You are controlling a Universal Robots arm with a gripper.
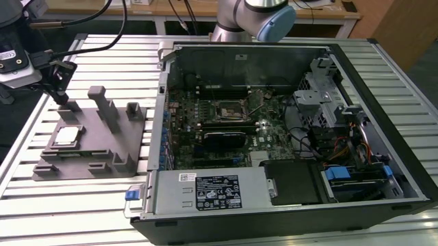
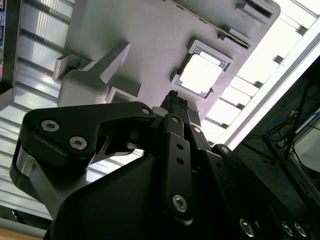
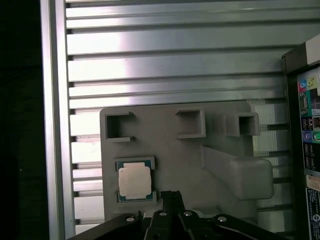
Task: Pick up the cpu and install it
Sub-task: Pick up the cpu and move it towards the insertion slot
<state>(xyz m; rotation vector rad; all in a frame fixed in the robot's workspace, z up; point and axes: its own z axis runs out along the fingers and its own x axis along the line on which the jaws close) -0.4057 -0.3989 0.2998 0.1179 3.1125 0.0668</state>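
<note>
Pick-up approach, seemingly: the empty, narrowly closed end effector [image 1: 60, 96] hovers beside the cpu [image 1: 66, 135] in the grey fixture [image 1: 110, 154]; grasping demands centring.

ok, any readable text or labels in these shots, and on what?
No text can be quoted.
White label on the computer case: print illegible.
Sticker on the port panel: illegible.
cpu: no marking legible.

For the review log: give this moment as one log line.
cpu: seated in grey fixture | gripper: shut, empty, near cpu
</note>
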